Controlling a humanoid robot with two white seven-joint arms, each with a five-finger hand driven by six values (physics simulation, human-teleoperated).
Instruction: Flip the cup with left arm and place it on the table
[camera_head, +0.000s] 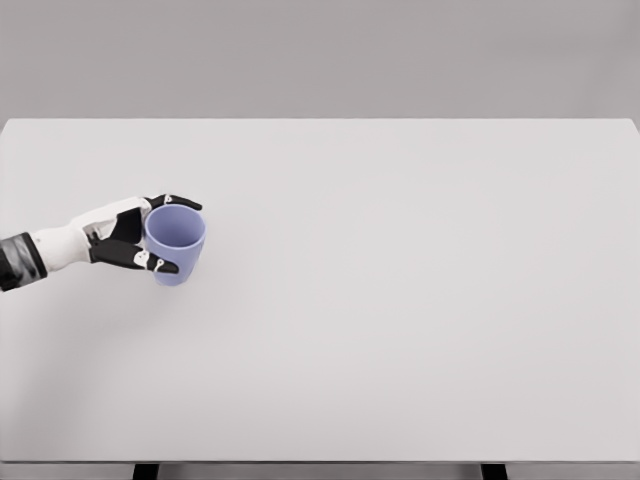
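A lavender-blue cup (176, 243) is held slightly tilted over the white table (400, 300) at the left, its open mouth facing up. My left hand (150, 232) comes in from the left edge and wraps the cup's left side. One black-tipped finger (178, 202) lies along the far rim, and another finger (158, 265) presses the near wall. The hand is shut on the cup. Whether the cup's base touches the table I cannot tell. The right arm does not show.
The table's front edge runs along the bottom of the picture, with two dark legs (146, 471) below it. A plain grey wall stands behind the far edge.
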